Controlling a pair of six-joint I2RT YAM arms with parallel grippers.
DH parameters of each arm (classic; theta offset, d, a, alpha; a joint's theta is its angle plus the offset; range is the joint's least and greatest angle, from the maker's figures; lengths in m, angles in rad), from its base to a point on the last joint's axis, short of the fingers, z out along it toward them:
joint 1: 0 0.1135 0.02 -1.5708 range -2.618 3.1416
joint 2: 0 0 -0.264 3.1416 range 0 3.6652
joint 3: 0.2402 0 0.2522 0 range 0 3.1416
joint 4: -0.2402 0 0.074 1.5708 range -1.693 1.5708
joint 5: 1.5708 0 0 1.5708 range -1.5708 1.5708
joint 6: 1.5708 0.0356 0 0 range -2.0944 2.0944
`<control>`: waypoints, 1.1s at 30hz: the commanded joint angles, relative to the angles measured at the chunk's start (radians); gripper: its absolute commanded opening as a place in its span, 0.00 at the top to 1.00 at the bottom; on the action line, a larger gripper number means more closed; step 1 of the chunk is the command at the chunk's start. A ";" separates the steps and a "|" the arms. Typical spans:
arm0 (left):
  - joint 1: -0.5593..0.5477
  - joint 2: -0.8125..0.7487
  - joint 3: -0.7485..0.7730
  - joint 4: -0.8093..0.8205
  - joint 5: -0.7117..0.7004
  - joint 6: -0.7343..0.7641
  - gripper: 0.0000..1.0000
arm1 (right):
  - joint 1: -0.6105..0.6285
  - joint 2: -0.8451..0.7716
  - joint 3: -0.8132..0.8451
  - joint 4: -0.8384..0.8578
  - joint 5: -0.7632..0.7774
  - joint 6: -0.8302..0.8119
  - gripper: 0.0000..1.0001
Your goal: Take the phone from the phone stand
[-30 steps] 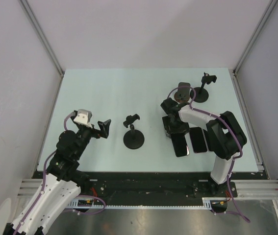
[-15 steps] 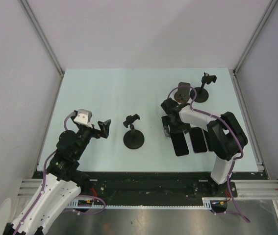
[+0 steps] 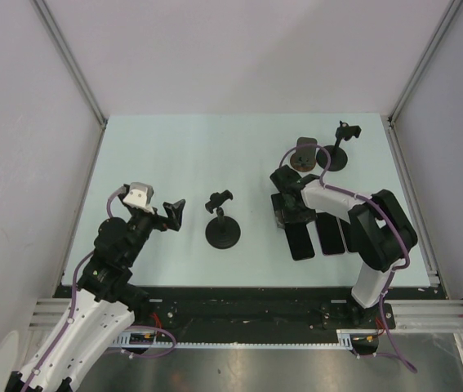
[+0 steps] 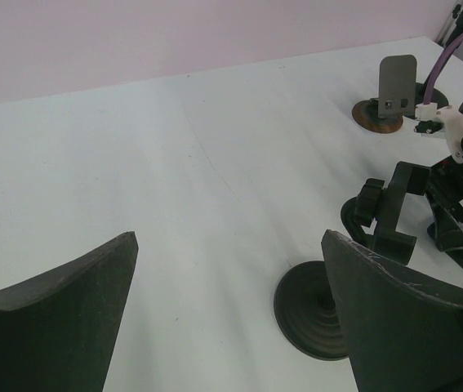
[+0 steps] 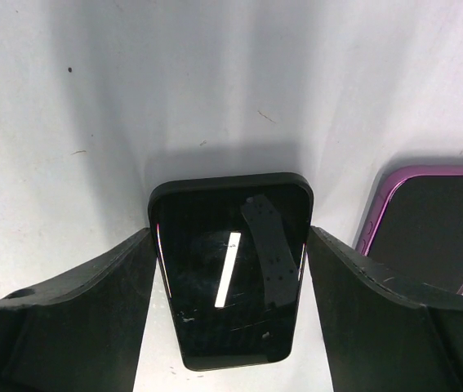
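Note:
A black phone (image 3: pixel 300 242) lies flat on the table, screen up, beside a purple-cased phone (image 3: pixel 331 233). My right gripper (image 3: pixel 287 214) is low over the black phone's far end. In the right wrist view the phone (image 5: pixel 227 286) lies between the two fingers of the gripper (image 5: pixel 229 233), with a thin strip of table showing on each side lower down; the jaws are closed on the phone's edges. An empty clamp phone stand (image 3: pixel 223 224) stands mid-table. My left gripper (image 3: pixel 172 214) is open and empty to its left. In the left wrist view (image 4: pixel 231 327) that stand (image 4: pixel 317 306) sits just ahead to the right.
A plate-type stand (image 3: pixel 304 154) on a brown base and a clamp stand (image 3: pixel 338 152) stand at the back right. The plate stand also shows in the left wrist view (image 4: pixel 396 88). The purple phone (image 5: pixel 439 220) lies right of the right finger.
The right gripper has barely moved, while the black phone stays flat on the table. The left arm has not moved.

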 commanded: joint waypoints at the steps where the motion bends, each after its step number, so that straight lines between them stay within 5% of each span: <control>1: -0.006 0.001 -0.007 0.017 -0.009 0.026 0.00 | -0.032 0.031 -0.059 0.029 0.031 -0.015 0.27; 33: -0.012 0.015 -0.004 0.015 0.003 0.022 0.00 | -0.090 -0.048 -0.081 -0.031 0.097 -0.040 0.21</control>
